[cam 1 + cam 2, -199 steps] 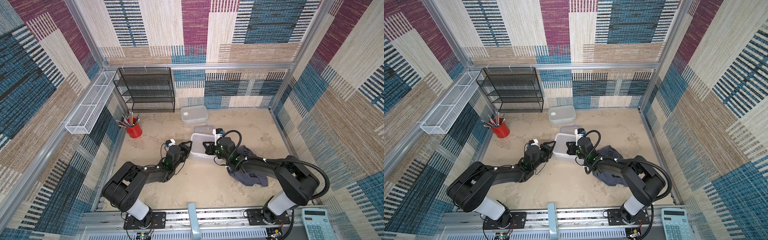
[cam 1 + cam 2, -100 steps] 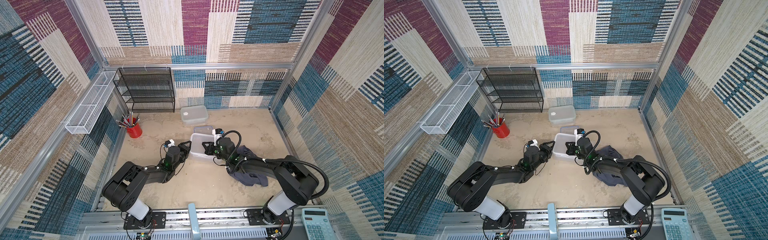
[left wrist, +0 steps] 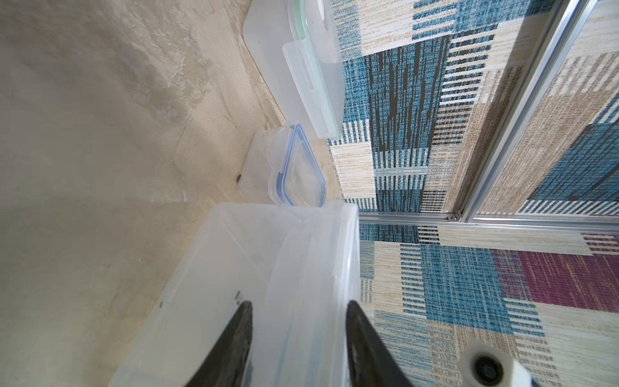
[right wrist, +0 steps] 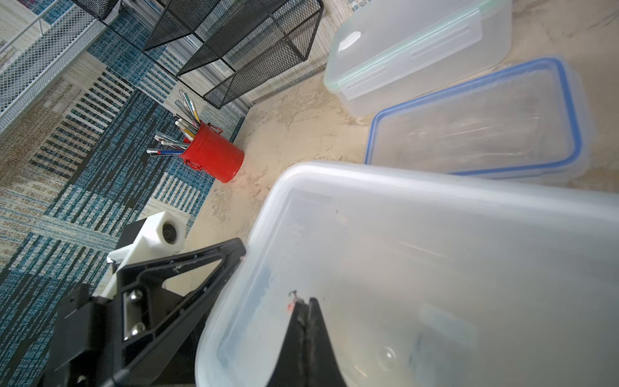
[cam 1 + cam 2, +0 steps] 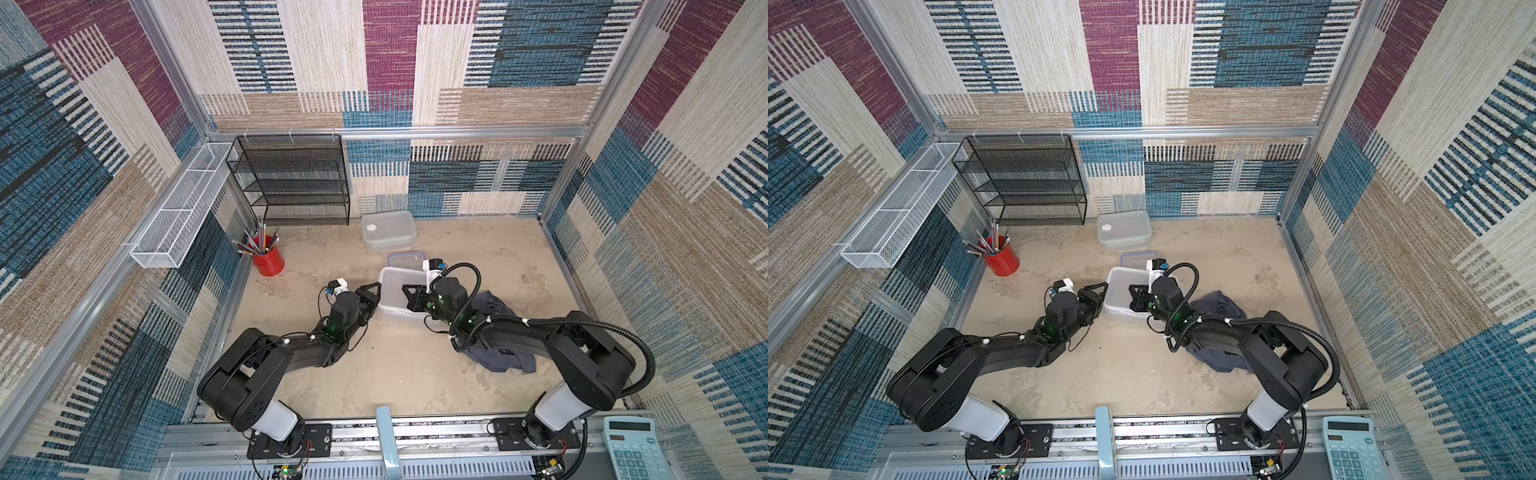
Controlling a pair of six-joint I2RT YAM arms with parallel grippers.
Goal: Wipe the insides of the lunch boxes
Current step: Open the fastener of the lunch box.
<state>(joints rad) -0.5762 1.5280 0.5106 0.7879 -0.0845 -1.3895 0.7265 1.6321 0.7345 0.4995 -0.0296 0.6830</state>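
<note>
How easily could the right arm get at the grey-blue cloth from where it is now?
Probably easily: the cloth lies on the table right beneath the right arm, uncovered. The right gripper, shut and empty, sits inside the open lunch box and must pull back first.

Black arms [image 5: 291,357] — white bases, looped cables

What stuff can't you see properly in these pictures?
- Cloth: in both top views, the right arm covers its middle.
- Small blue-rimmed box: in both top views, the open box and the right wrist camera hide its near edge.
- Left claw: the left wrist view cuts off its base.
- Calculator: keys too small to read; the bottom edge cuts it off.
</note>
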